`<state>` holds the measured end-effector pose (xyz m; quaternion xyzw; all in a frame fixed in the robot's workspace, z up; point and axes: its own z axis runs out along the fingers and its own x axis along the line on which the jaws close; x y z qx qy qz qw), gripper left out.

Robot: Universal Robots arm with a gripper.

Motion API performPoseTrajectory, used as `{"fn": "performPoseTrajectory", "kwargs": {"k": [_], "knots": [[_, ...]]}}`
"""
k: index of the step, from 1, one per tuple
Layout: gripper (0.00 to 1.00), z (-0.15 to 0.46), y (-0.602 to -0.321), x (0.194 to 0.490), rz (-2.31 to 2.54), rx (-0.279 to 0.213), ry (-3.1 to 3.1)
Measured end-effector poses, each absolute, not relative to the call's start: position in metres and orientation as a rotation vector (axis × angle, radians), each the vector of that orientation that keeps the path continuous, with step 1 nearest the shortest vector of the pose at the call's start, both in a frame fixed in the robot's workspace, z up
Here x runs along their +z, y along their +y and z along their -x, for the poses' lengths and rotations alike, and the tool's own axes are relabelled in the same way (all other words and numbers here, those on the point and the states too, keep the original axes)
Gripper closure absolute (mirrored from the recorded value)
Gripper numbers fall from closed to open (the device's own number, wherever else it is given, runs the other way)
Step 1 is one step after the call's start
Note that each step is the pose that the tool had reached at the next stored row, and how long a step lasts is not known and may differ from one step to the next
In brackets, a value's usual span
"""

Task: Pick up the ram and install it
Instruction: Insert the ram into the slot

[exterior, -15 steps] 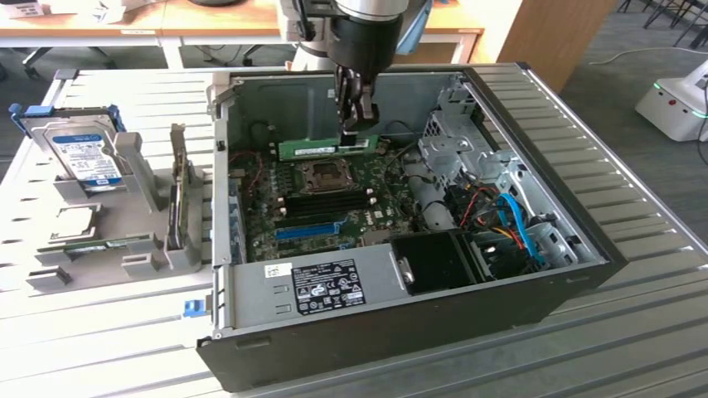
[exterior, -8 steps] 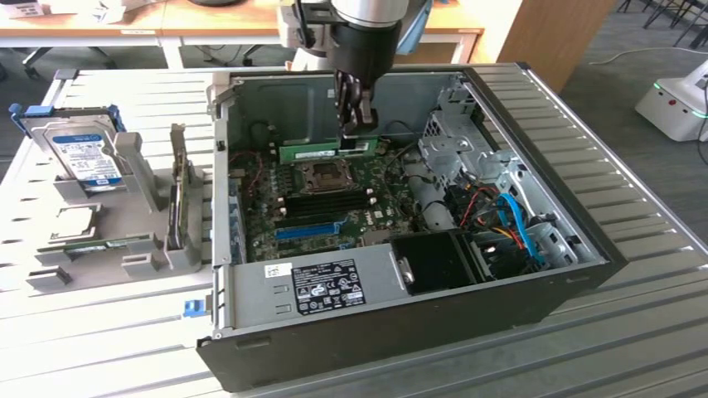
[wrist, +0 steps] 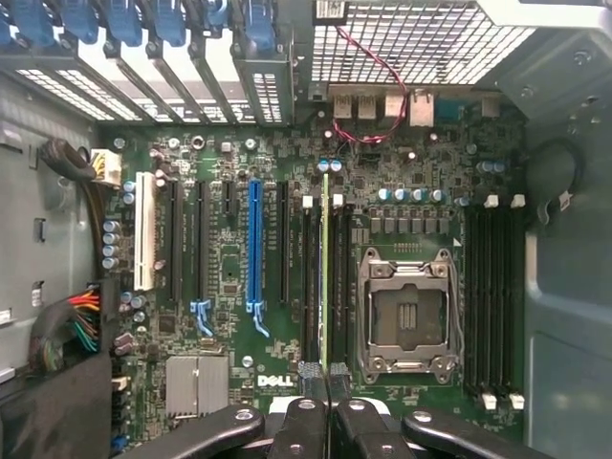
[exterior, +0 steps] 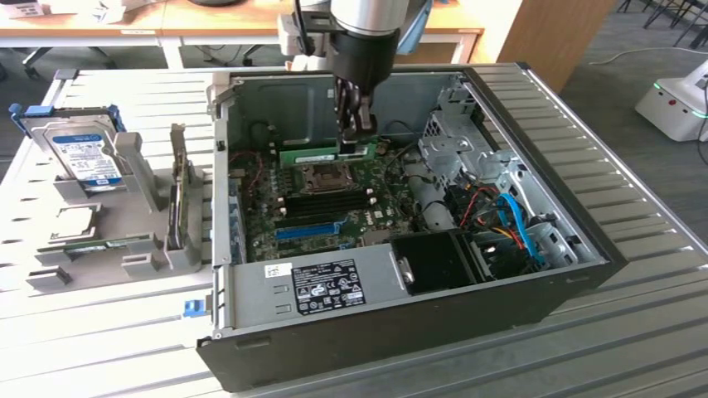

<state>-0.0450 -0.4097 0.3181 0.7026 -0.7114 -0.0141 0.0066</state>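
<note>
The ram (exterior: 310,155), a thin green board, is pinched at one end by my gripper (exterior: 356,146), which reaches down into the open computer case (exterior: 575,191). The wrist view shows the ram (wrist: 325,268) edge-on as a narrow green line, running along the black memory slots (wrist: 308,277) beside the empty CPU socket (wrist: 404,311). My gripper (wrist: 325,381) is shut on its near end. Whether the stick sits in a slot or hovers just over it, I cannot tell. A second green ram (exterior: 98,245) lies on the grey stand outside the case.
A blue-labelled hard drive (exterior: 83,153) stands in the grey holder (exterior: 182,240) at the exterior view's left. Inside the case are a blue expansion slot (wrist: 254,244), more memory slots (wrist: 490,306), cables (exterior: 515,220) and a black fan shroud (exterior: 443,261).
</note>
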Motion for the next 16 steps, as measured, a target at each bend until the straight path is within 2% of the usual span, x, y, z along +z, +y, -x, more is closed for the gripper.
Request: {"fn": "performPoseTrajectory", "kwargs": {"k": [16], "knots": [[0.88,0.045,-0.41,0.3,-2.198,-0.044,-2.226]]}}
